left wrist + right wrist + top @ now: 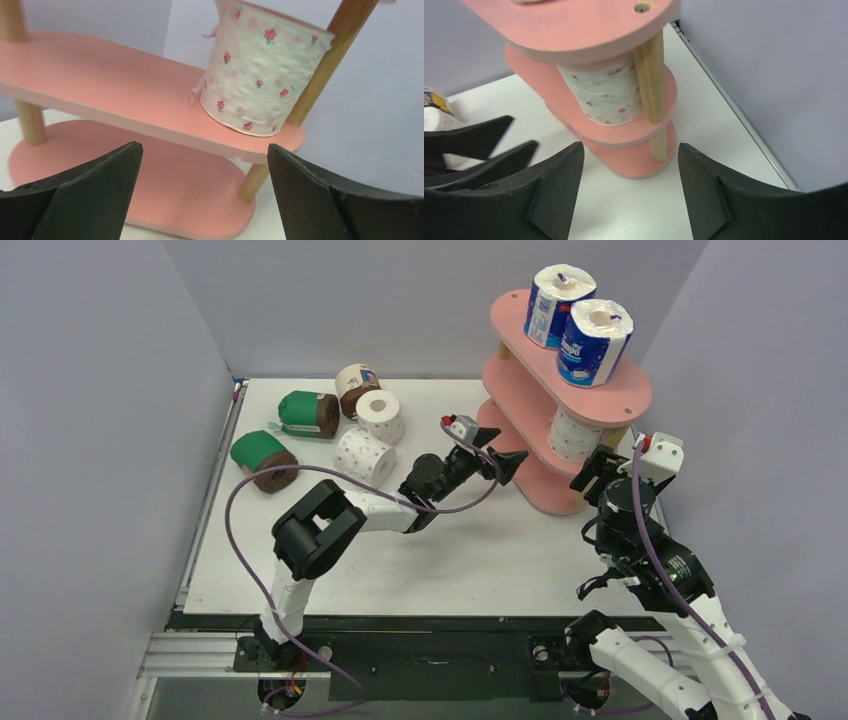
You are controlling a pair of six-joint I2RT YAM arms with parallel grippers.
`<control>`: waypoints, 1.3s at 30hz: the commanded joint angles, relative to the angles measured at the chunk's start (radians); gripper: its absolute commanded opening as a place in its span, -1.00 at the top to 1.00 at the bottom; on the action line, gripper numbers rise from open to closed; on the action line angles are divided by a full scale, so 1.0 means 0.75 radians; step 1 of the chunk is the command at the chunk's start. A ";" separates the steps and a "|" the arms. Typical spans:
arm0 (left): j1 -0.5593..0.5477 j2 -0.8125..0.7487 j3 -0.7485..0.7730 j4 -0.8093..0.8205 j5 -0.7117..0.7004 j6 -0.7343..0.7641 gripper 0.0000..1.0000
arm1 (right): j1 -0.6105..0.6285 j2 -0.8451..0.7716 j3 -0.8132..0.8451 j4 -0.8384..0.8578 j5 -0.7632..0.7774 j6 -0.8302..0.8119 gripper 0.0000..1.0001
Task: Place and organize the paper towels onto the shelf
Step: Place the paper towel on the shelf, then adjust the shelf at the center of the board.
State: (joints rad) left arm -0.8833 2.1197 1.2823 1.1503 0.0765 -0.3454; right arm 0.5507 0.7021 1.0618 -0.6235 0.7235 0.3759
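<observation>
Hovering just beside the shelf (612, 392), the left end effector (500, 452) points at its lower tiers with jaws spread wide and nothing between them, so it is released. In the left wrist view the fingers (90, 195) frame the middle and bottom boards without touching them.

The right end effector (600, 475) sits near the shelf's near right end. Its jaws stand apart with nothing held between them, so it is released too.

Shelf contents:
- Top tier — two blue rolls upright, side by side, one at the far end (558, 302) and one nearer (595, 340).
- Middle tier — one dotted roll (260, 75) upright at the right end, right against a wooden post (320, 70). It also shows in the right wrist view.

Five rolls lie on the counter, grouped at the far left and well apart from the shelf:
- Two green rolls on their sides, one farther back (308, 413) and one nearer the left wall (262, 458).
- A cream roll (356, 387), tilted, at the back.
- Two more dotted rolls, one beside the cream roll (381, 415) and one just in front of it (364, 455).
</observation>
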 commanded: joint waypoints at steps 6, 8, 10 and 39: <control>0.051 -0.475 -0.512 0.203 -0.287 -0.125 -0.90 | -0.034 -0.084 -0.241 0.005 0.073 0.241 -0.30; 0.077 -0.524 -0.553 0.150 -0.330 -0.167 -0.91 | -0.047 -0.122 -0.293 0.027 0.053 0.296 -0.30; 0.128 -0.558 -0.546 0.040 -0.356 -0.269 -0.90 | -0.059 -0.174 -0.343 0.049 0.028 0.343 -0.30; 0.380 0.322 0.557 -0.393 0.108 -1.220 -0.74 | -0.061 -0.455 -0.530 -0.002 -0.278 0.377 -0.28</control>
State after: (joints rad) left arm -0.5922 2.3283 1.5871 0.8577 0.1364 -1.2747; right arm 0.5098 0.3882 0.6830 -0.6155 0.5613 0.6636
